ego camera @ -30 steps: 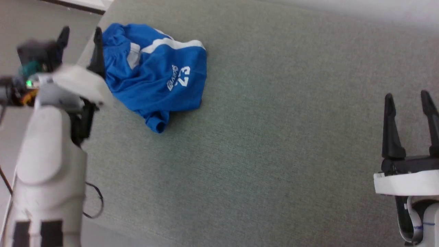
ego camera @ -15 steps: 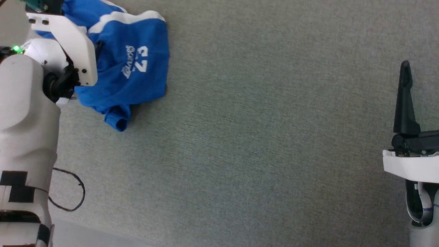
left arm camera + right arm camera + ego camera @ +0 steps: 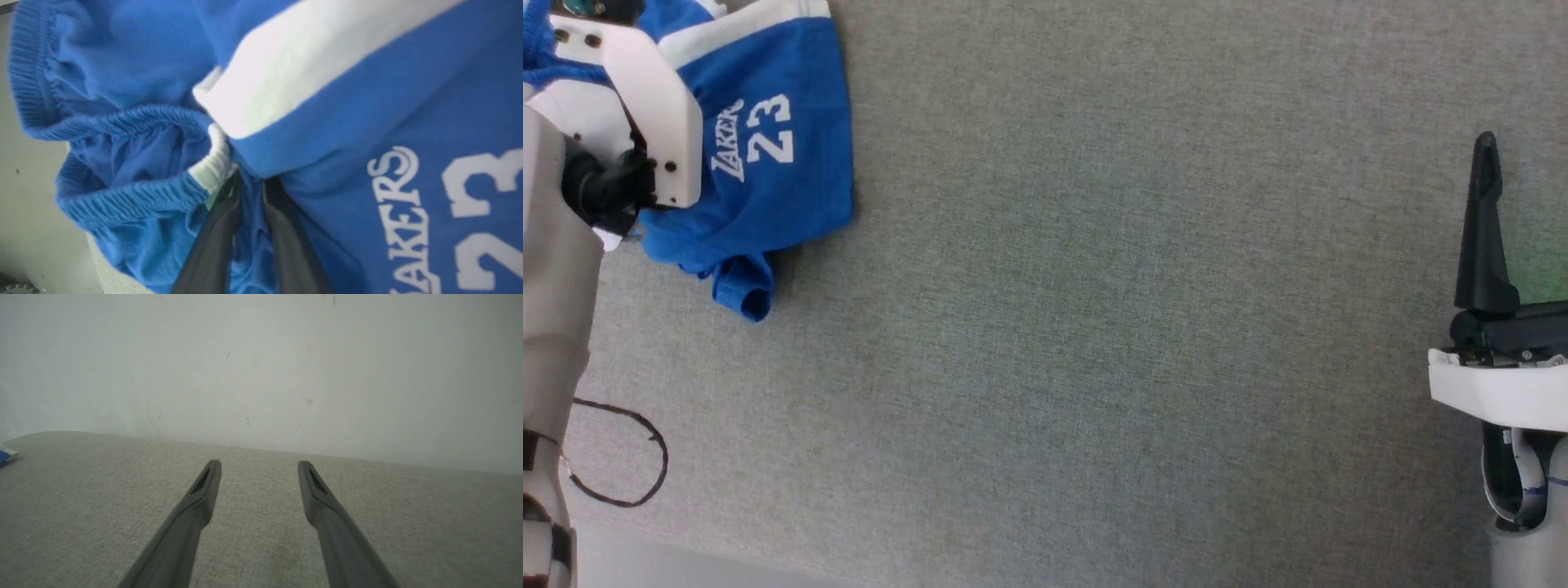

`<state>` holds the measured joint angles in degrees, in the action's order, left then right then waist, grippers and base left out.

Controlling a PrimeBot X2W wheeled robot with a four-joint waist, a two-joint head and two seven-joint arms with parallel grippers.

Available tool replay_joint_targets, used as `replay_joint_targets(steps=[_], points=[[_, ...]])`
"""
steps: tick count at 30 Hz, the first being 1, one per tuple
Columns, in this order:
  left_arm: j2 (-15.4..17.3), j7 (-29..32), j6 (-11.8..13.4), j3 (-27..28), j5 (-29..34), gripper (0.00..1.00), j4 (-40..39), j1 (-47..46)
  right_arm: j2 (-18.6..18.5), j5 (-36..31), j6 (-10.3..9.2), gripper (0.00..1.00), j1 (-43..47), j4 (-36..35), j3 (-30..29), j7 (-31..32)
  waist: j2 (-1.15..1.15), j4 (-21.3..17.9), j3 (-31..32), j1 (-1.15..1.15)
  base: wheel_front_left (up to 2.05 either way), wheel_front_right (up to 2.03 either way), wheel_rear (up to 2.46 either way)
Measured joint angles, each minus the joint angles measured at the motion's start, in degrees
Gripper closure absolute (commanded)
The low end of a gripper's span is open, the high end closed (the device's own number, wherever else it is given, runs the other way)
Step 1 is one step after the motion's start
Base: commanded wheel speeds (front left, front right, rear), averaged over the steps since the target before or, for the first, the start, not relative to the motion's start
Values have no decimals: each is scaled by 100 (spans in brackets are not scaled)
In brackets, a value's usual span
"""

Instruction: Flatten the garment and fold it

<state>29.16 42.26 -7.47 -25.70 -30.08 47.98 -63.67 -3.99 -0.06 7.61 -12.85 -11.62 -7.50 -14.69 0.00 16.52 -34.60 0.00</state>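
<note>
Grey-green woven counter (image 3: 1143, 327): mostly bare; the garment (image 3: 784, 188) lies at its far left in the head view, cut off by the top and left edges.
Garment: blue shorts, bunched, not flat; white side stripe (image 3: 310, 61) across the top, "Lakers 23" print (image 3: 756, 143) facing up, one hem corner (image 3: 743, 294) poking toward the robot.
Left gripper (image 3: 253, 185): fingers clenched on a pinch of blue fabric just beside the white end of the waistband (image 3: 135, 118).
Right gripper (image 3: 259, 469): fingers released and empty, hovering over bare counter, well apart from the garment, which lies to its left.
Key relation: left arm is on the cloth; spreading it likely needs the right arm to cross leftward to the free hem.
Hidden: left fingertips buried in folds; white bracket (image 3: 658, 106) of the left arm covers the garment's left part; second leg cannot be made out.
</note>
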Motion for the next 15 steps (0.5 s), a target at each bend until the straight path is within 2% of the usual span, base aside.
replay_joint_targets(steps=[8,15], points=[[309,-972,-2,-677,176,100,-398,-136,79,14,0,0,263,161,-53,-2,0,-42,619,0,0,0,0],[345,-1656,-3,-1451,110,100,-1149,-556,101,363,0,0,548,299,-143,-3,0,-65,1409,-1,0,0,0]])
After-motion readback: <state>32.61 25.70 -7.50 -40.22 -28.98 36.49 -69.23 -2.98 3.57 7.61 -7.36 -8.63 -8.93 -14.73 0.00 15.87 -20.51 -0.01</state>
